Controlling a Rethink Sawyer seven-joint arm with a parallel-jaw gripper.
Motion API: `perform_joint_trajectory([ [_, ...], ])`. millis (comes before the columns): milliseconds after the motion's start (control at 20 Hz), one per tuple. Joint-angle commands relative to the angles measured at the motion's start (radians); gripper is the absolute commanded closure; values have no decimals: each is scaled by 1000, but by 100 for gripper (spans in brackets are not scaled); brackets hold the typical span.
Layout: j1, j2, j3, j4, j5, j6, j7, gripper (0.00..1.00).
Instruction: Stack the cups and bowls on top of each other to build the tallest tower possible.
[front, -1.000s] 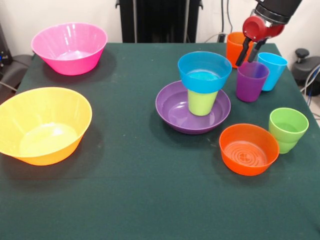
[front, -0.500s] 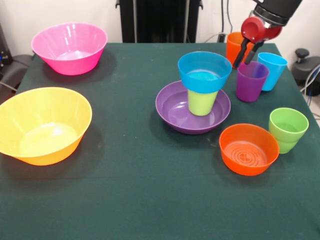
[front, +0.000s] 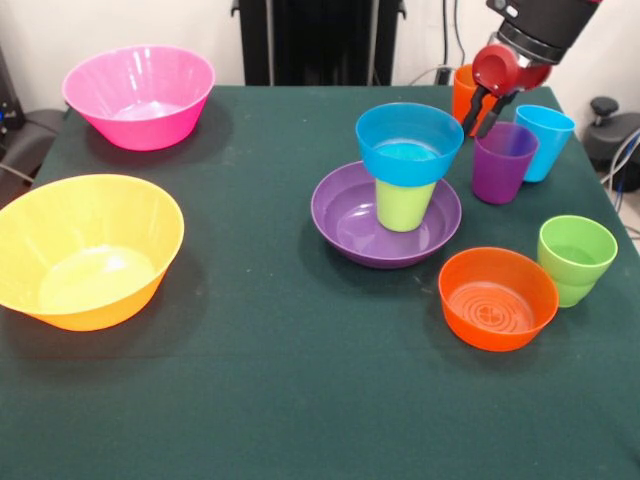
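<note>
The tower stands right of centre: a wide purple bowl (front: 345, 215) holds an upright lime-yellow cup (front: 404, 204), and a small blue bowl (front: 408, 146) rests on that cup. Behind it to the right are an orange cup (front: 462, 92), a purple cup (front: 503, 165) and a light blue cup (front: 546, 140). My gripper (front: 479, 127) hangs open just above the purple cup's far rim, in front of the orange cup, with nothing between its fingers. A green cup (front: 576, 258) and a small orange bowl (front: 497, 298) sit nearer, at the right.
A big pink bowl (front: 140, 95) sits at the far left corner, and a big yellow-orange bowl (front: 85, 250) at the left edge. The dark green tablecloth (front: 270, 380) covers the table.
The gripper has dropped slightly and shifted left, from over the purple cup towards the orange cup. No cup or bowl has moved.
</note>
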Motion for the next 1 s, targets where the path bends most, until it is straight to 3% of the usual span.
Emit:
perform_joint_trajectory([
  [50,-16,23,81,-137,94,150,335,0],
  [350,-26,17,73,-148,124,196,326,0],
  [850,-26,30,72,-156,100,164,357,0],
  [1000,-25,17,93,-160,104,145,320,0],
])
